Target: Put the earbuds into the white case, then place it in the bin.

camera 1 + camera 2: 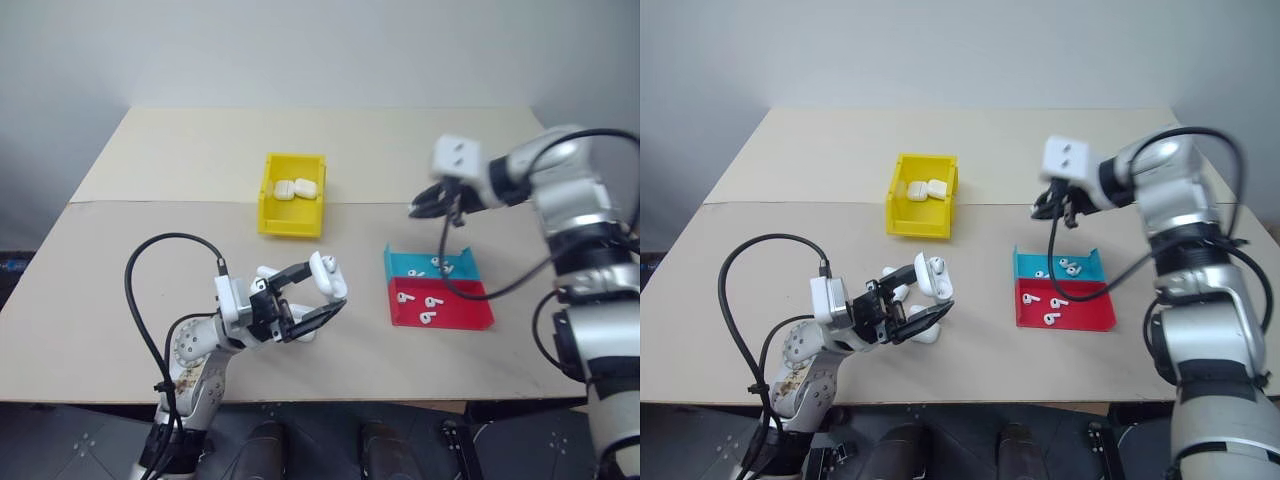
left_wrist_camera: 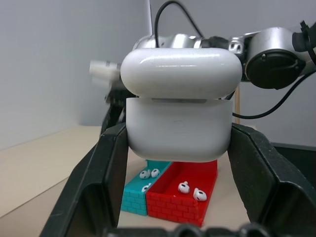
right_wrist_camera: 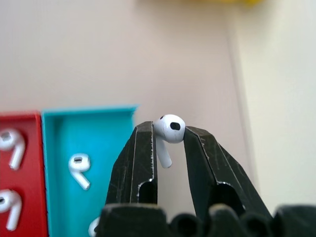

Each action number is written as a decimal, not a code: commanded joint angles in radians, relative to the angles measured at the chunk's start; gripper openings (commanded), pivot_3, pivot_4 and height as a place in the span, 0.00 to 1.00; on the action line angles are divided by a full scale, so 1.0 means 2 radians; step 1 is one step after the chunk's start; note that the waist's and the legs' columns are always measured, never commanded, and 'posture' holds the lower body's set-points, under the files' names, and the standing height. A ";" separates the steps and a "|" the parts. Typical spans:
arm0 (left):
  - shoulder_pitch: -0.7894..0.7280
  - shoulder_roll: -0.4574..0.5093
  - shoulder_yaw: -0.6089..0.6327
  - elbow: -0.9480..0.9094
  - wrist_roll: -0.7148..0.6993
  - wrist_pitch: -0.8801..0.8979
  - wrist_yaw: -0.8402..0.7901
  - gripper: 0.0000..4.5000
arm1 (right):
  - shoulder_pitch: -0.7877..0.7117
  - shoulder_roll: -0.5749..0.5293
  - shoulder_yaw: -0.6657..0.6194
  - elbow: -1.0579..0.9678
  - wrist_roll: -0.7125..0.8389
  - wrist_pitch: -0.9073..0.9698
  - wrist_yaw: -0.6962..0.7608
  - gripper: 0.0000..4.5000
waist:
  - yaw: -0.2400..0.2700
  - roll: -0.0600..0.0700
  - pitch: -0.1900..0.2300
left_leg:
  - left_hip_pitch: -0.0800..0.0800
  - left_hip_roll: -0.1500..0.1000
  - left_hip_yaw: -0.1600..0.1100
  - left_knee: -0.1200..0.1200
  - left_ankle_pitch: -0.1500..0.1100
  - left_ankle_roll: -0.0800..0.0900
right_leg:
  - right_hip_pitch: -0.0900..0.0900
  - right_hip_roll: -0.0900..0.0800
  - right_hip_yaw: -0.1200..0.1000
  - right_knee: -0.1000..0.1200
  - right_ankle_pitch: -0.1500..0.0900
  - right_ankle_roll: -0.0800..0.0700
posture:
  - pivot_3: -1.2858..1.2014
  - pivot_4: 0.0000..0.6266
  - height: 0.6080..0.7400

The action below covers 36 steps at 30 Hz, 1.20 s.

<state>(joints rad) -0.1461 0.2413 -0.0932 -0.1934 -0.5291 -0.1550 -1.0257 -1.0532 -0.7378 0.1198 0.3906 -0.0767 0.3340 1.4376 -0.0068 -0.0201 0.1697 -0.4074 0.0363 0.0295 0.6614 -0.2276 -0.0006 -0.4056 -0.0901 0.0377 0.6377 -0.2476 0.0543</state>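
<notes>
The beige counter [image 1: 150, 300] carries everything, with a seam running across it behind the trays. Toward its far middle sits the yellow bin [image 1: 292, 222], with two closed white cases [image 1: 296, 189] lying side by side inside it. On the right side of the counter stand two shallow trays touching each other: the blue tray [image 1: 402, 263] farther back and the red tray [image 1: 462, 312] nearer, each with a few loose earbuds [image 1: 1053, 311] lying in it.

The left end effector [image 1: 318, 296] is near the front of the counter, left of the trays, its two black fingers clamped on the white case [image 2: 178, 114]. From the left wrist view the case sits between the fingers with its hinged lid wide open, the hinge showing between lid and body.

The right end effector [image 3: 168, 134] hangs in the air above and behind the blue tray, clear of the counter. Its fingers stand narrow, pinching a single earbud [image 3: 170, 129] at the tips, the rounded head up between the fingertips and the short stem pointing down into the gap.
</notes>
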 commanded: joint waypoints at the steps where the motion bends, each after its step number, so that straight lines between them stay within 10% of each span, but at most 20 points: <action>1: -0.018 -0.011 -0.003 -0.018 -0.020 0.014 0.013 0.61 | 0.051 -0.023 -0.105 -0.197 0.138 0.183 0.002 0.17 | 0.002 0.000 0.000 | 0.000 0.000 0.000 0.000 0.000 0.000 | 0.000 0.000 0.000 0.000 0.000 0.000 | 0.52 0.24 1.00; 6: -0.042 -0.021 -0.010 -0.006 -0.028 0.024 0.005 0.61 | 0.117 0.063 -0.307 -0.406 0.389 0.415 -0.117 0.17 | -0.001 0.000 0.000 | 0.001 0.000 0.000 0.000 0.000 0.000 | 0.001 0.000 0.000 0.001 0.000 0.000 | 0.52 0.24 1.00; 11: -0.072 -0.035 -0.014 0.010 -0.031 0.035 0.002 0.61 | 0.183 0.142 -0.370 -0.498 0.528 0.427 -0.236 0.17 | -0.003 -0.001 -0.001 | 0.001 0.000 -0.001 0.001 0.001 0.001 | 0.001 0.001 0.001 0.002 0.001 0.000 | 0.52 0.24 1.00; 36: -0.087 -0.056 -0.016 0.019 -0.042 0.042 -0.022 0.61 | 0.345 0.118 -0.191 -0.534 0.532 0.200 -0.300 0.17 | -0.004 -0.001 -0.001 | 0.001 0.000 -0.001 0.001 0.002 0.002 | 0.001 0.001 0.001 0.001 0.001 0.000 | 0.52 0.24 1.00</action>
<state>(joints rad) -0.3080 0.1367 -0.1215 -0.1404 -0.6090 -0.0560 -1.0660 -0.3682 -0.4903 -0.2673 -0.6728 0.9941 0.7730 0.8298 -0.0145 -0.0226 0.1684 -0.4063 0.0356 0.0277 0.6643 -0.2244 0.0041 -0.4035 -0.0874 0.0402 0.6391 -0.2454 0.0549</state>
